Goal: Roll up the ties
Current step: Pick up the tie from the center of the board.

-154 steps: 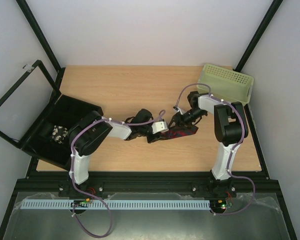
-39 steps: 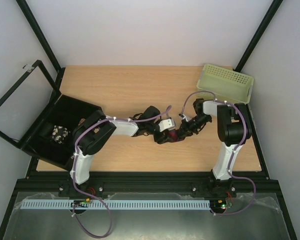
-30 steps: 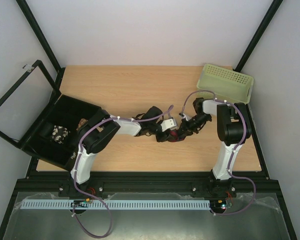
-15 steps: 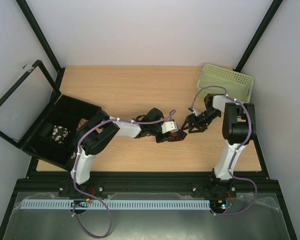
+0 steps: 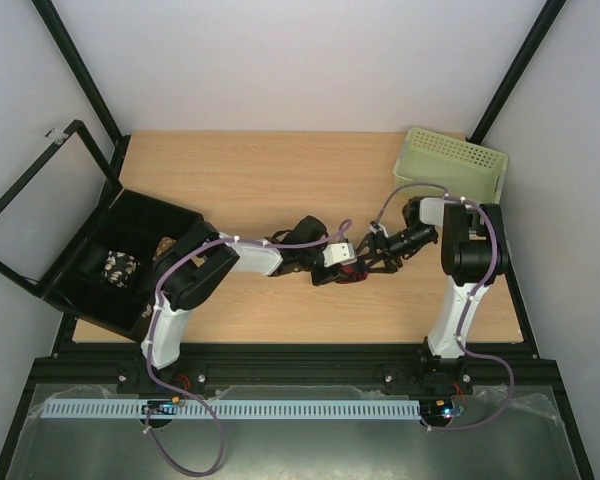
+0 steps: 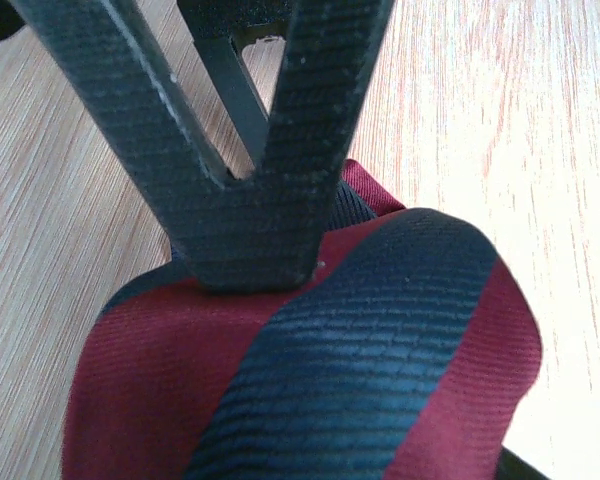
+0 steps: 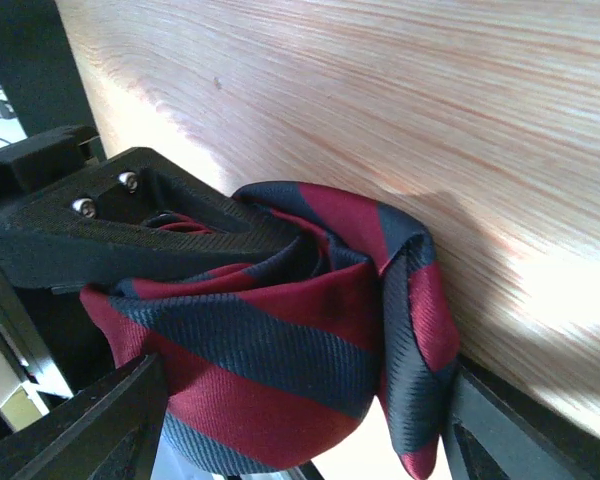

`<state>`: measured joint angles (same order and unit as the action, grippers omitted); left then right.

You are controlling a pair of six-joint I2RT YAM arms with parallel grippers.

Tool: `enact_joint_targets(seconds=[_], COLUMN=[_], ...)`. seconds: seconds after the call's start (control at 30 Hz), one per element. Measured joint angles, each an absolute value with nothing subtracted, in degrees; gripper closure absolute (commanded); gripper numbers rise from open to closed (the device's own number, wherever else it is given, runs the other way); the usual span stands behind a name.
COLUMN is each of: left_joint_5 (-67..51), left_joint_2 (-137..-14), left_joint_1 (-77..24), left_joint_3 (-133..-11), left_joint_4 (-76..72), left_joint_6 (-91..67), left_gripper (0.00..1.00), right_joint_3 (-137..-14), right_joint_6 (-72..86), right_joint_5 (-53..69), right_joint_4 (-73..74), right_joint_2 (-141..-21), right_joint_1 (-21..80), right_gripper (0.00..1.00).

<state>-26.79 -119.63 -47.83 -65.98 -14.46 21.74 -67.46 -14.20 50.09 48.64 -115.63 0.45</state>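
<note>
Two arms [image 5: 248, 257] meet just 4 o'clock of centre on the pale wooden worktop [image 5: 250, 180]. Left hand [image 5: 346, 269] is clamped on the rolled dark red, navy-striped fabric tie [image 7: 280, 330]; right hand [image 5: 368, 258], fingers [image 7: 80, 430] spread, straddles the roll. Farther off, a black box [image 5: 90, 290] sits at 9 o'clock, a pale green perforated basket [image 5: 458, 165] at 2 o'clock, white walls [image 5: 280, 60] beyond.
</note>
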Motion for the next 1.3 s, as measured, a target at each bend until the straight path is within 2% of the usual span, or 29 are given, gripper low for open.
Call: enact_joint_targets(seconds=[0.23, 0.47, 0.57, 0.7, 0.8, 0.87, 1.0, 1.07, 1.13, 1.3], left_joint_5=[-26.8, -26.8, -26.7, -26.7, -26.6, -26.6, -26.6, -26.3, -25.9, -24.5], left_joint_2=[-119.6, -119.7, -119.7, -119.7, -119.7, -119.7, -119.7, -119.7, -119.2, -116.3], left_joint_1=[-47.9, -47.9, -47.9, -47.9, -47.9, -47.9, -47.7, -47.3, -47.0, -45.9], left_joint_3=[-66.3, -66.7, -66.8, -66.8, -66.8, -66.8, -66.8, -66.5, -66.0, -63.9], left_joint_4=[-14.0, -13.1, -12.9, -12.7, -12.3, -12.3, -12.4, -12.3, -12.4, -12.3], left_joint_6=[22.0, 22.2, 22.4, 22.7, 22.7, 22.7, 22.8, 22.5, 22.4, 21.1], left_gripper=[0.76, 0.76, 0.75, 0.75, 0.72, 0.64, 0.32, 0.21, 0.02, 0.01], right_joint_3=[-65.8, -65.6, -65.6, -65.8, -66.0, -66.1, -66.1, -66.1, -66.1, -66.0], right_joint_6=[-16.7, -18.0, -18.5, -18.4, -17.8, -17.3, -16.5, -16.3, -16.2, -15.2], right_joint_5=[54.4, 55.3, 54.5, 53.8, 52.7, 52.1, 51.7, 51.5, 51.4, 51.1], right_joint_4=[47.7, 47.5, 47.1, 46.6, 45.8, 45.5, 45.3, 45.0, 44.8, 44.2], right_joint_2=[-114.9, -114.7, -114.7, -114.2, -112.9, -112.3, -112.2, -112.2, -112.2, -112.2], right_joint_1=[0.5, 2.2, 3.0, 3.2, 3.1, 3.2, 3.2, 3.4, 3.5, 3.7], right_gripper=[0.25, 0.38, 0.52, 0.81, 0.98, 0.99, 0.99, 0.99, 0.99, 0.99])
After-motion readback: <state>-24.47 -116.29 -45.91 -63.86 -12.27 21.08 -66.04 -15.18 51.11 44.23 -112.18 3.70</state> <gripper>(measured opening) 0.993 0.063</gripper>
